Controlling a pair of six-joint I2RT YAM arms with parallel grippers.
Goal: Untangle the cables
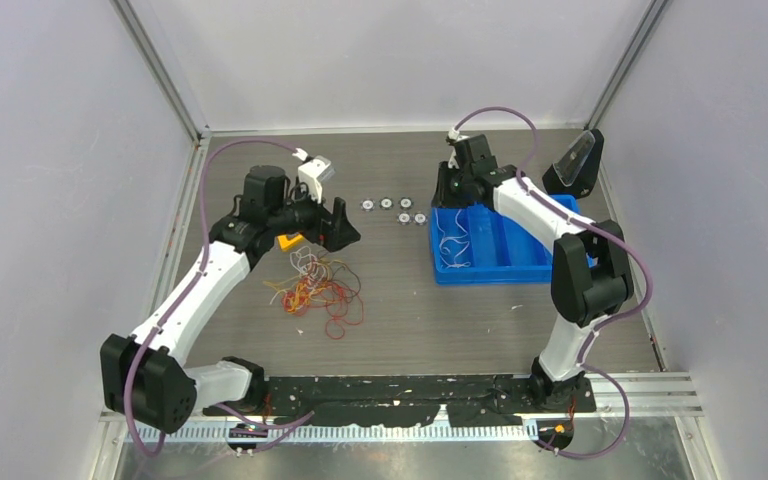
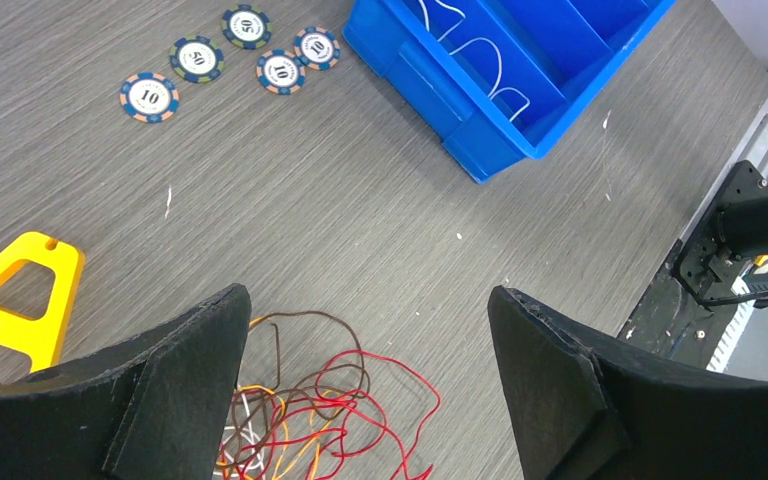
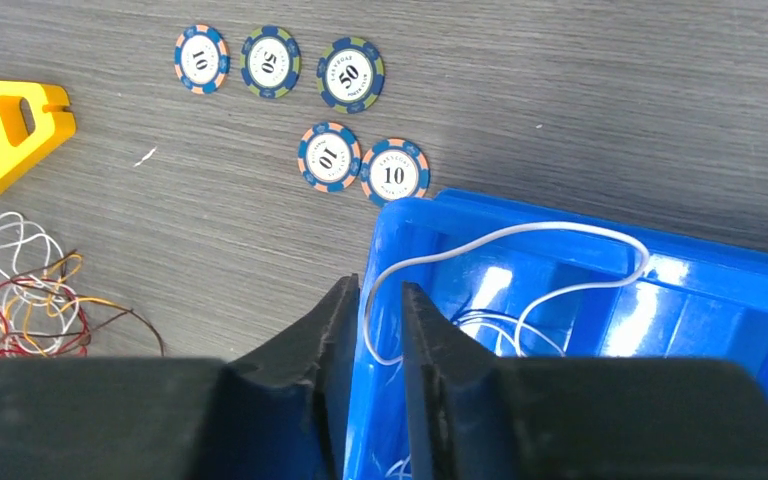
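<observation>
L gripper (image 2: pixel 370 293) is wide open w/ nothing btw its fingers, hanging high over the table near the far edge of the cable clump (image 1: pixel 316 285). The clump is red, orange, white & brown strands in loose loops, lying on the table (image 1: pixel 400 310) left of centre. A yellow plastic piece (image 2: pixel 20 300) sits just beside the clump's far side. R gripper (image 3: pixel 382 285) is over the left end of the blue bin (image 3: pixel 600 330), jaws nearly together w/ a narrow gap. A white cable (image 3: pixel 520 232) arcs above the bin & runs down thru that gap; can't tell if it's pinched or just passing. More white cables (image 1: pixel 452 245) lie in the bin's left compartment. Five poker chips (image 3: pixel 345 75) lie near the bin's far-left corner. Black wedge (image 1: pixel 574 165) stands behind the bin.
</observation>
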